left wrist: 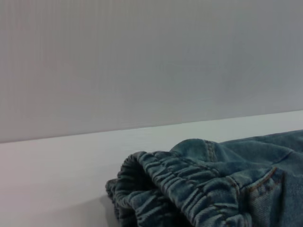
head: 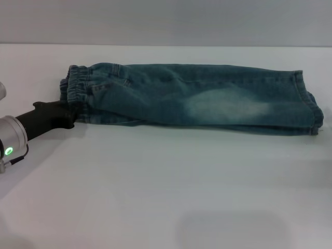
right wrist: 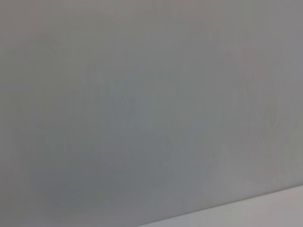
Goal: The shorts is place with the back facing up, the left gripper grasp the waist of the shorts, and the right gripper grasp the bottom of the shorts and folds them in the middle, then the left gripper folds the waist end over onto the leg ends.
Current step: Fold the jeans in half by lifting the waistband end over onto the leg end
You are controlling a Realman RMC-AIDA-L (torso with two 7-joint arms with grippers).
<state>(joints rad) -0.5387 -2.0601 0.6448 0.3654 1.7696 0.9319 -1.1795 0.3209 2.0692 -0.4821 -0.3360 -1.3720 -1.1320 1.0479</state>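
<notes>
Head view: the shorts [head: 192,101] lie folded lengthwise on the white table [head: 166,192], waist at left, leg ends [head: 311,111] at right. The left gripper [head: 70,116] touches the waist; finger state unclear. No readable writing. Left wrist view: ruffled waistband [left wrist: 175,189] close up. Right wrist view: mostly wall, with a corner of the table.

You are looking at a bare test setup, more lab or robot data-collection bench than home. The counter [head: 155,197] is a plain, smooth white surface, and behind it stands a flat, unmarked grey wall [head: 166,21] (both wrist views show the same blank grey panel meeting the white edge). The only furnishing-like thing is the denim shorts [head: 197,101] laid out on the counter, beside a silver-white robot wrist with a green light [head: 9,151].
</notes>
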